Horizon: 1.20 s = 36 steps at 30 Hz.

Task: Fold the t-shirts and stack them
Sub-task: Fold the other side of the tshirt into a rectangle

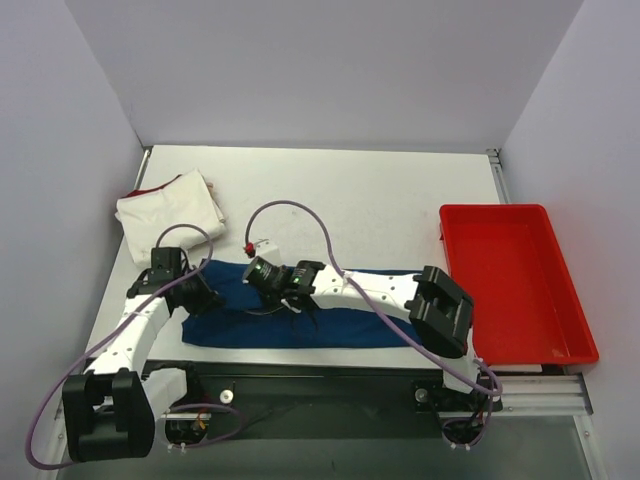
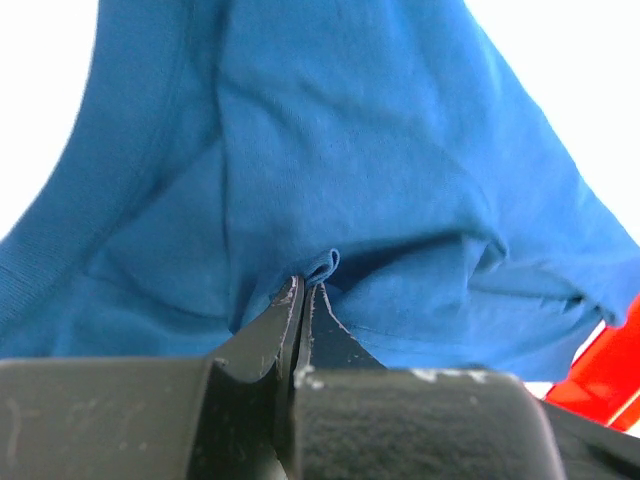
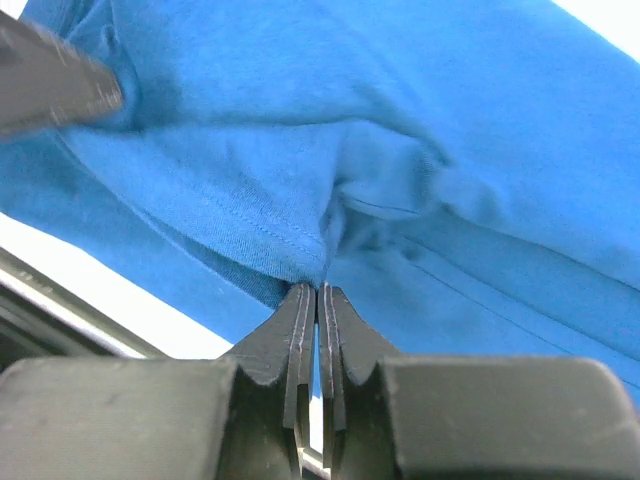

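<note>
The dark blue t-shirt (image 1: 345, 325) lies as a long folded strip along the near edge of the table. My left gripper (image 1: 204, 296) is at its left end, and in the left wrist view it (image 2: 304, 285) is shut on a small pinched fold of the blue cloth (image 2: 350, 180). My right gripper (image 1: 299, 309) sits near the strip's middle; in the right wrist view it (image 3: 318, 288) is shut on a hem fold of the blue cloth (image 3: 400, 120). The cream-white t-shirt (image 1: 170, 210) with a red edge lies folded at the back left, away from both grippers.
A red plastic tray (image 1: 560, 300) stands at the right side of the table, and its corner shows in the left wrist view (image 2: 605, 375). The table's near edge rail (image 1: 530, 385) runs just in front of the blue strip. White walls enclose the back and sides.
</note>
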Available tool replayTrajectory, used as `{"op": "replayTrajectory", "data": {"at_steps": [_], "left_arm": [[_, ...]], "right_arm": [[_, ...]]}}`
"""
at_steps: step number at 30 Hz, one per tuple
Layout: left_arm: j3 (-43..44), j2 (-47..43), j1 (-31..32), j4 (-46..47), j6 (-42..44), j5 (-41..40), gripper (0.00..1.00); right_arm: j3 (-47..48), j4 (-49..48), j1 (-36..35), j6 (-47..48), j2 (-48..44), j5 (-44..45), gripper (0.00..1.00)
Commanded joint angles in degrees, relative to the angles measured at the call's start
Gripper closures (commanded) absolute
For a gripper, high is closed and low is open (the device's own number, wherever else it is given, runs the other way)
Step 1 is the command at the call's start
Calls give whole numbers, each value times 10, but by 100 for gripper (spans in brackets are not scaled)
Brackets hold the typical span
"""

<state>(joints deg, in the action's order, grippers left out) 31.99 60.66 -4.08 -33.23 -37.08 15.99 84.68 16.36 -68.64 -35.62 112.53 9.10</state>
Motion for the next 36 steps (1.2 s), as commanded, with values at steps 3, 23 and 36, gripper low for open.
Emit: {"op": "replayTrajectory", "data": {"at_steps": [3, 23, 36], "left_arm": [[-8, -49, 85, -47, -75, -35, 100], [-32, -273, 171, -182, -216, -52, 50], [0, -212, 171, -123, -209, -92, 48]], "right_arm": [[-44, 49, 32, 34, -71, -48, 100], [-111, 71, 51, 69, -82, -139, 100], [-118, 81, 61, 67, -102, -131, 51]]}}
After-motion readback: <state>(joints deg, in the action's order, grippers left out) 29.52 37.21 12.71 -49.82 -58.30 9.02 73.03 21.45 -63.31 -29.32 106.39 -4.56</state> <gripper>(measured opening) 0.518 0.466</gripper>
